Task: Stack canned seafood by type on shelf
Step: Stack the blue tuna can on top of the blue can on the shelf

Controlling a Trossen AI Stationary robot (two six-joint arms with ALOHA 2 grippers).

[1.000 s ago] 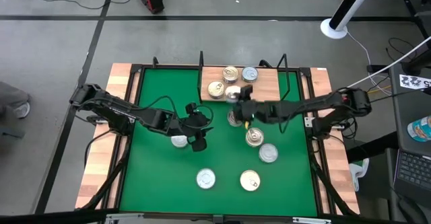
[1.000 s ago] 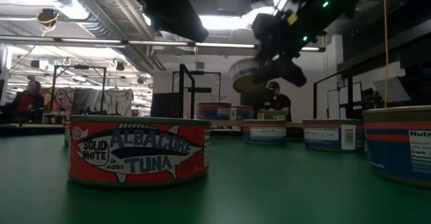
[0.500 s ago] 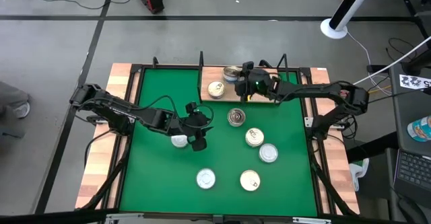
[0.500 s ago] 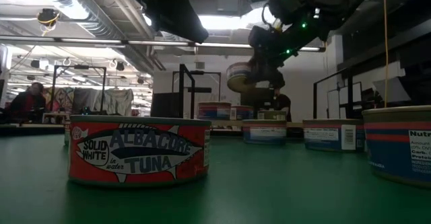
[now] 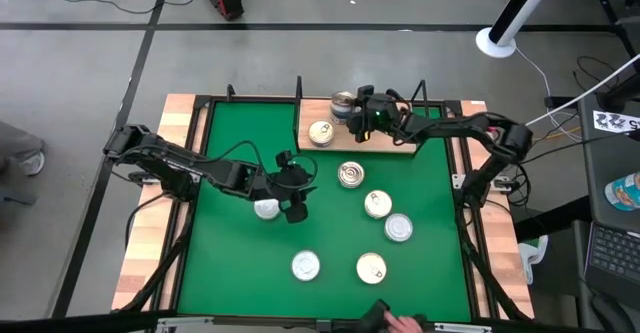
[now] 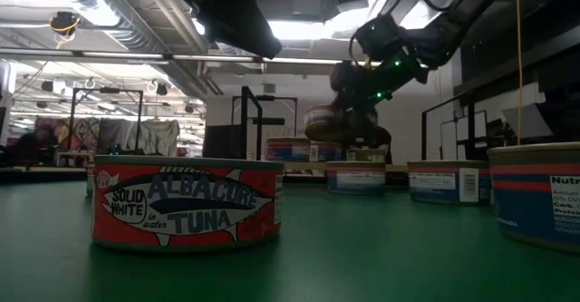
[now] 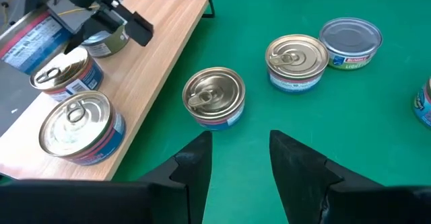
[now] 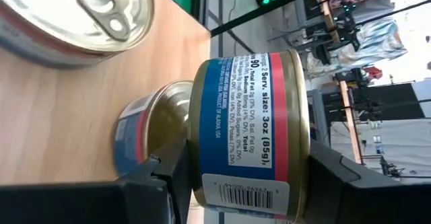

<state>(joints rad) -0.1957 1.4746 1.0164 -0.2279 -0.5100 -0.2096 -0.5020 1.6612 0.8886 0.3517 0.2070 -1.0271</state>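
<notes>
Since a second ago your right gripper [image 5: 358, 114] is carrying its clamped tin [image 8: 246, 133] over the shelf [image 5: 395, 138], just above another tin [image 8: 145, 133] (left gripper [image 7: 237, 153] is hovering part-open, empty).

— Where's the right gripper [image 5: 358, 119]?
— Far side of the table, arm stretched across, fingers clamped on a tin [image 8: 248, 136] held above the shelf [image 5: 385, 139].
— And the left gripper [image 5: 296, 205]?
— Mid-table, arm held well above it, fingers [image 7: 193, 163] parted with nothing between them; seemingly idle.
</notes>
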